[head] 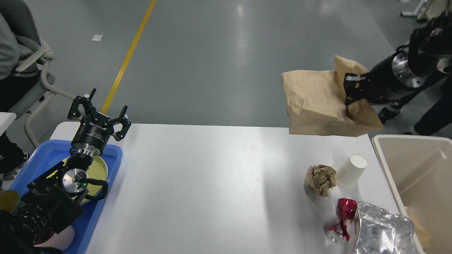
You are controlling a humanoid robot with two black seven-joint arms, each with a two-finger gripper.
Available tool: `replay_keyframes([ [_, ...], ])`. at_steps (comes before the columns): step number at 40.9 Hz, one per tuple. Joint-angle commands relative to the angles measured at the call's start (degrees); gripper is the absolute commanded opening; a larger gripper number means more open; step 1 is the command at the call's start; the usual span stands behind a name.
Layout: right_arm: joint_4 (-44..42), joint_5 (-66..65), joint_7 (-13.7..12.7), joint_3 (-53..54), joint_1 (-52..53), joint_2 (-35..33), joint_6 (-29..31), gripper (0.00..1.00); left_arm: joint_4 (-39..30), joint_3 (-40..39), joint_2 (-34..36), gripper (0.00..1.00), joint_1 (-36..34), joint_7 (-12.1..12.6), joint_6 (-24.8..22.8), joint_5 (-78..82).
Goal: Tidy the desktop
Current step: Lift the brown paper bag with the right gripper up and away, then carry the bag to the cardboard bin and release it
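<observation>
Right gripper [350, 90] clamped on a brown paper bag [317, 104], lifted above the desktop's [212, 183] far right corner. Left gripper [98, 111] spread wide, empty, over a blue tray [111, 155] with a yellow plate [100, 169]. Below the bag: crumpled paper [320, 179], white cup [351, 170], crushed red can [343, 218], foil bag [384, 229]. Beige bin [416, 176] just beside the right edge.

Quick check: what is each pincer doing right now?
Left pincer: open, empty, above the blue tray.
Right pincer: closed on the brown paper bag, held in the air.
</observation>
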Motion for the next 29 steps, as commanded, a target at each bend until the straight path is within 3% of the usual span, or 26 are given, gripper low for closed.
replay_keyframes([
  [1, -13.69, -0.18, -0.01, -1.43, -11.60, -5.62, -1.97, 0.00, 0.00, 0.00, 0.00, 1.00, 0.00, 0.00, 0.00, 0.00],
  [4, -21.34, -0.01, -0.01, -1.43, -20.65, -8.25, -5.66, 0.00, 0.00, 0.00, 0.00, 1.00, 0.00, 0.00, 0.00, 0.00],
  [14, -46.79, 2.01, -0.97, -0.03, -52.96, -13.17, -28.23, 0.00, 0.00, 0.00, 0.00, 1.00, 0.00, 0.00, 0.00, 0.00],
  [20, -60.54, 6.75, -3.96, 6.64, -67.41, -11.87, -30.98, 0.00, 0.00, 0.00, 0.00, 1.00, 0.00, 0.00, 0.00, 0.00],
  [27, -66.97, 8.69, -10.46, 17.28, -75.69, -9.67, -31.95, 0.00, 0.00, 0.00, 0.00, 1.00, 0.00, 0.00, 0.00, 0.00],
  [28, -66.89, 8.70, -10.99, 18.25, -75.78, -9.58, -32.21, 0.08, 0.00, 0.00, 0.00, 1.00, 0.00, 0.00, 0.09, 0.00],
  [29, -66.80, 8.70, -11.35, 19.12, -75.95, -9.58, -32.21, 0.46, 0.00, 0.00, 0.00, 1.00, 0.00, 0.00, 0.00, 0.00],
])
